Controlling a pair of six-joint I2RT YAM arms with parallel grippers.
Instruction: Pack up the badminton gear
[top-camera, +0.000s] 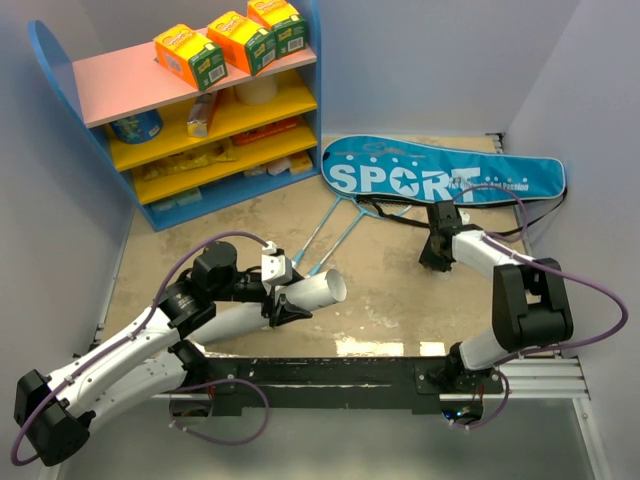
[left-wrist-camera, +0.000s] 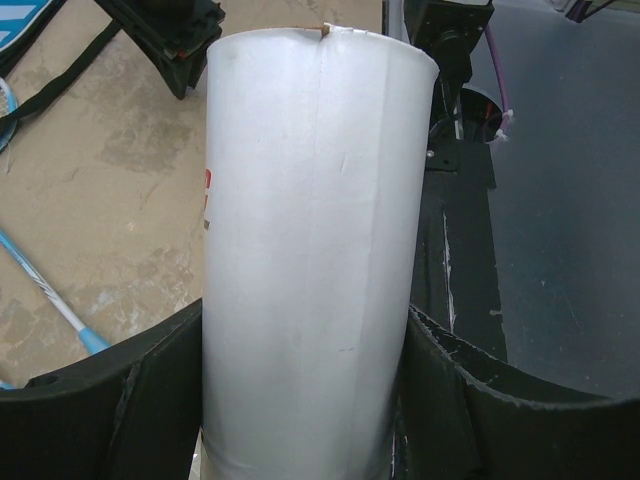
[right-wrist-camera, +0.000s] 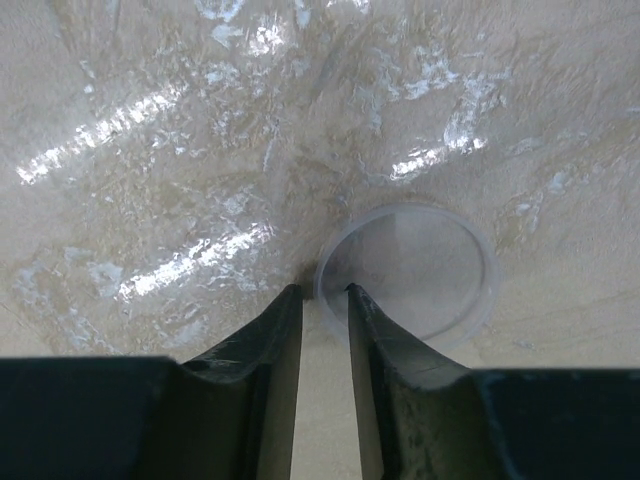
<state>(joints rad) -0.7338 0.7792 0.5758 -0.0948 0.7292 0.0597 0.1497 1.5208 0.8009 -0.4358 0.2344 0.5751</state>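
My left gripper (top-camera: 288, 297) is shut on a white cardboard tube (top-camera: 318, 291) and holds it lying sideways above the table; the tube (left-wrist-camera: 310, 230) fills the left wrist view. My right gripper (top-camera: 436, 260) points down at the table, its jaws slightly apart astride the rim of a clear round lid (right-wrist-camera: 420, 270) that lies flat. The blue "SPORT" bag (top-camera: 440, 175) lies at the back right. Two thin light-blue racket shafts (top-camera: 335, 235) run from the bag toward the tube; one shaft (left-wrist-camera: 45, 290) shows in the left wrist view. No shuttlecocks are in view.
A blue shelf unit (top-camera: 70, 80) with pink and yellow boards stands at the back left, with three orange-green boxes (top-camera: 190, 55) on top. Black bag straps (top-camera: 385, 210) lie in front of the bag. Grey walls close in both sides.
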